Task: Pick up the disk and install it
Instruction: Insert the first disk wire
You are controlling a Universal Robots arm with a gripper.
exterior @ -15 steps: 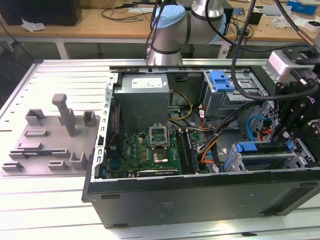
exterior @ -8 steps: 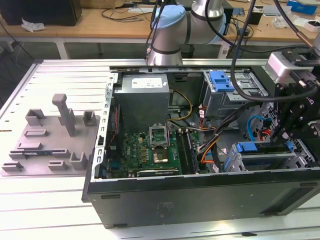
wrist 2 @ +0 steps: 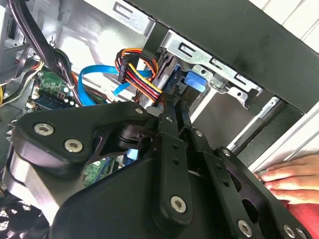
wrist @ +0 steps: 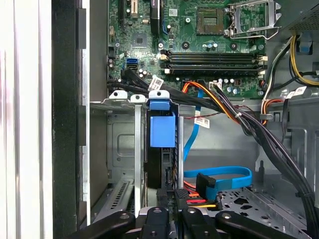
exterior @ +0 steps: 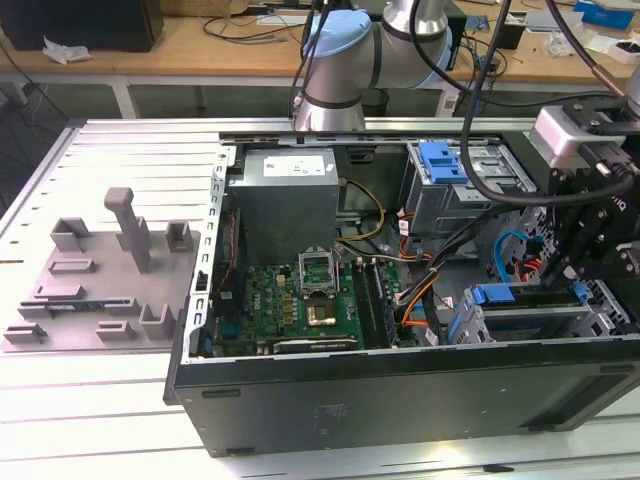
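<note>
Seating silver-grey hard drive in blue plastic carrier [wrist: 162,132]: it is standing edge-on in the metal drive cage [wrist: 122,149]. Black gripper [wrist: 169,219] is sitting just behind it; nearly closed, cannot tell whether clamped. Judging the push is needing to run square to the cage.

Open computer case [exterior: 400,400] on its side on slotted metal table [exterior: 100,420] — motherboard [exterior: 300,300] and grey power supply [exterior: 285,200] exposed. Grey fixture tray [exterior: 100,295] just beside the case, toward the exterior view's left. Blue data cable [wrist: 224,172] loops inside.
</note>
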